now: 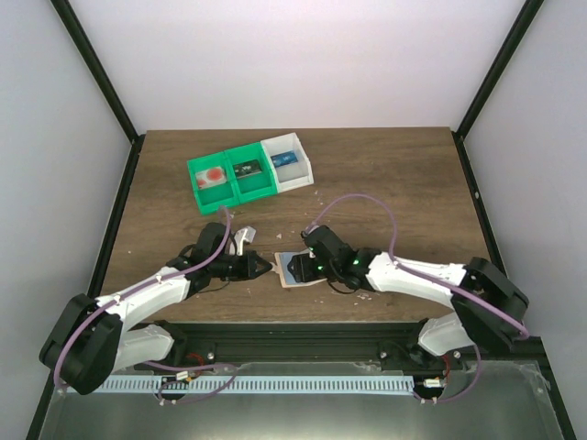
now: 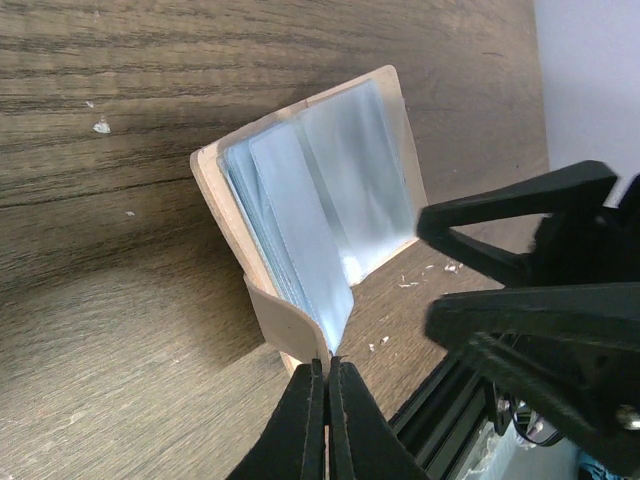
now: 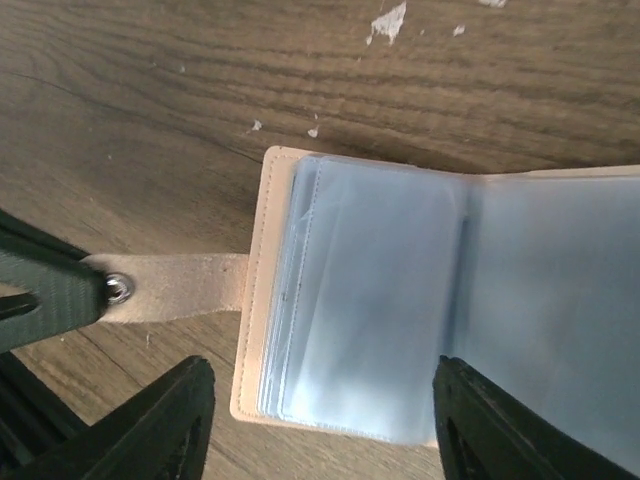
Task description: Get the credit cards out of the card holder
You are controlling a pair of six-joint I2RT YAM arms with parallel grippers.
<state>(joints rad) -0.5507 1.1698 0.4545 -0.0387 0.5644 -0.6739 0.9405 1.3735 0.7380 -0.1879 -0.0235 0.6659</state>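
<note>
Left claw (image 2: 326,390) pinched together on snap tab (image 3: 180,287) of card holder (image 2: 215,190), tab stretched out flat from holder; we judge this anchors holder and keeps it spread open. Right claw (image 3: 320,385) apart, hanging over open holder; light-blue plastic sleeves (image 3: 370,300) lie just beyond and between its fingers, no card seen in them. We judge next move: pinch top sleeve edge.

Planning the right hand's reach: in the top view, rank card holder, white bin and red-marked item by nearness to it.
1. card holder, under the right hand.
2. white bin, beyond, at the row's right end.
3. red-marked item, far-left green compartment.
</note>
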